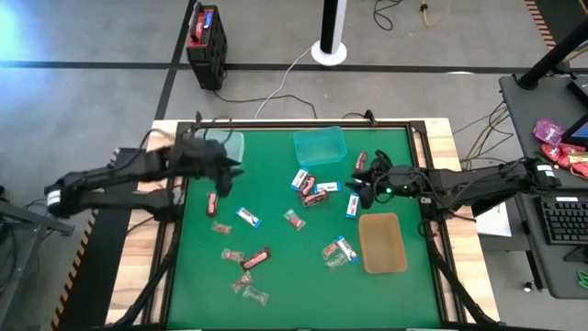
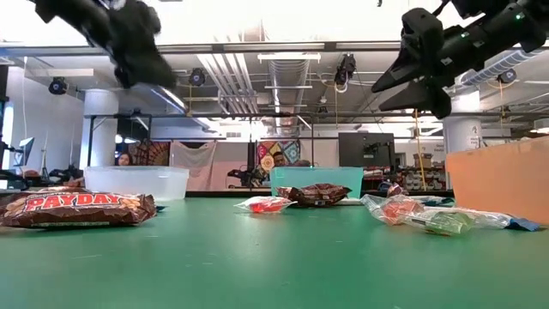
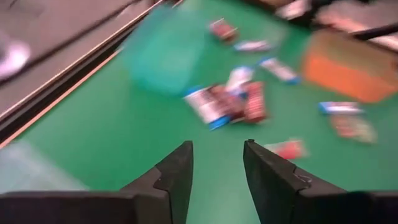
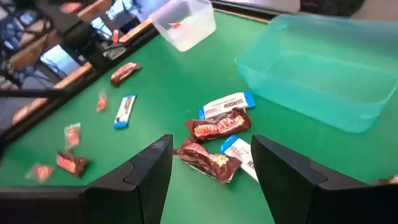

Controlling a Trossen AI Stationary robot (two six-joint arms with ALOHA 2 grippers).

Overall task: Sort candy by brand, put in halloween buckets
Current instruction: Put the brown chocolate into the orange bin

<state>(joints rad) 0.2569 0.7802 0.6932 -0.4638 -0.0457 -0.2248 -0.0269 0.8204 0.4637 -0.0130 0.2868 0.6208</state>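
Beyond the left gripper, the candy and teal bucket are smeared; wrapper brands cannot be read.

This is a robotics lab or open workshop hall. The low view shows an exposed ceiling with white pipes and ducts across the upper centre, and black computer monitors at centre right. In the high view, a grey concrete floor with black tape lines fills the upper left, loose cables trail at top centre, and a black keyboard sits at the right edge.
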